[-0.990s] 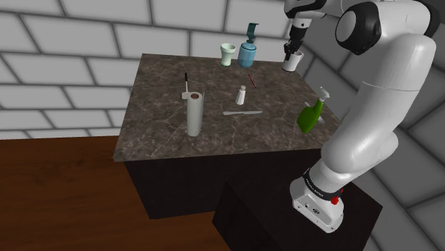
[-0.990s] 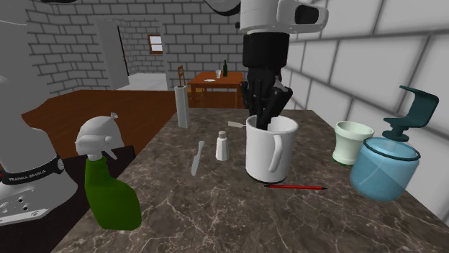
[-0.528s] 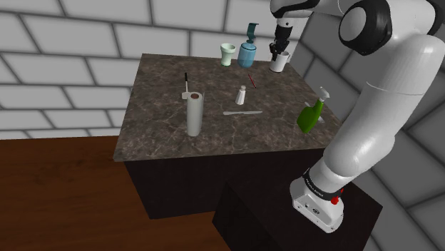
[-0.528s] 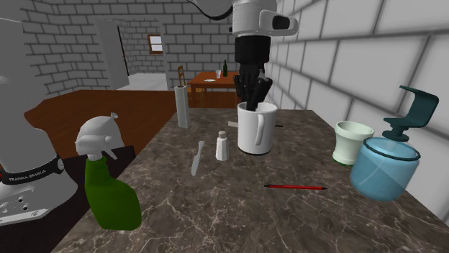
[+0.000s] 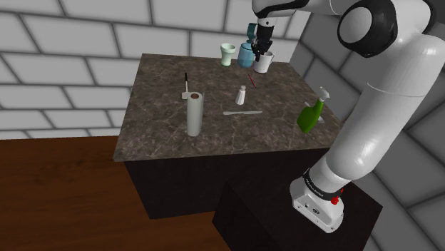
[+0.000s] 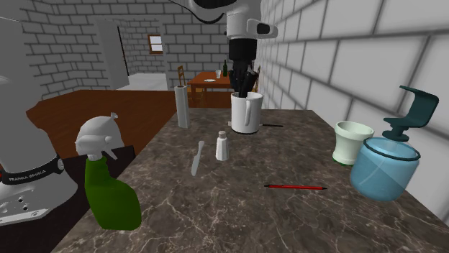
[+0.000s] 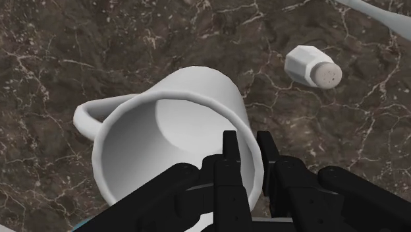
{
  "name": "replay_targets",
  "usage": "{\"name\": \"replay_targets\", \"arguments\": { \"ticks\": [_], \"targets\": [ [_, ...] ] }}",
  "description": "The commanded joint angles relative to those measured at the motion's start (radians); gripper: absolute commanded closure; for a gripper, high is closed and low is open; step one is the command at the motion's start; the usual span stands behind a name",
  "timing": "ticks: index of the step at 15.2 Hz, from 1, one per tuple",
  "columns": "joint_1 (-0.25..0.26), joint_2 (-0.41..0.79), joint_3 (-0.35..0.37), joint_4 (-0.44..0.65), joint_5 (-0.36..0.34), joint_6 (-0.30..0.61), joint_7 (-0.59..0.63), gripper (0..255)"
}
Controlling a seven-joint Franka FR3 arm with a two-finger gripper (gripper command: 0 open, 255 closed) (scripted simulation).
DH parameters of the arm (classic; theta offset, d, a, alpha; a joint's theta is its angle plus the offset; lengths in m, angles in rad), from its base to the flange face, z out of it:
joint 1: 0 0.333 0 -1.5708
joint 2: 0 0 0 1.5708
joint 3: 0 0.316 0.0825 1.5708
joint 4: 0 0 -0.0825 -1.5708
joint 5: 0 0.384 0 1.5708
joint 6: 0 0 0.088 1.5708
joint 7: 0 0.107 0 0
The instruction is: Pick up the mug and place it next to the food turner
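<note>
The white mug [image 5: 264,63] [image 6: 246,115] [image 7: 168,128] hangs upright from the gripper [image 5: 262,50] [image 6: 245,85] [image 7: 247,142], over the far part of the dark marbled tabletop [image 5: 160,107] [image 6: 216,212]; whether its base touches the stone cannot be told. The fingers [image 7: 229,148] are pinching the mug's rim, one inside the cup and one against the outer wall; the handle sticks out on the side away from them. In the wrist view a white shaker [image 7: 312,66] [image 5: 242,95] [image 6: 222,146] stands on the tabletop just beyond the mug, apart from it, with a pale knife [image 7: 382,16] [image 5: 242,112] [image 6: 196,157] lying further out. In the shoulder view the mug sits in front of the blue soap dispenser [image 5: 246,53] [image 6: 385,167], with a pale green cup [image 5: 227,54] [image 6: 350,142] to that view's left of it and a red pencil [image 5: 251,80] [image 6: 295,187] below. The food turner [image 5: 186,83], black-handled with a white head, lies well to the shoulder view's left of the mug, just behind an upright paper roll [image 5: 194,114] [image 6: 183,106]. A green spray bottle [image 5: 311,114] [image 6: 108,183] stands near the tabletop's edge closest to the arm.
</note>
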Motion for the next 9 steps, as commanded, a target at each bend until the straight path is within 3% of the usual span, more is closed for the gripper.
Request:
{"name": "replay_targets", "arguments": {
  "ticks": [1,9],
  "targets": [
    [0.030,-0.002,0.017,0.007,-0.004,-0.011,0.048,255],
    [0.131,0.053,0.079,0.091,-0.002,-0.051,0.212,255]
  ]
}}
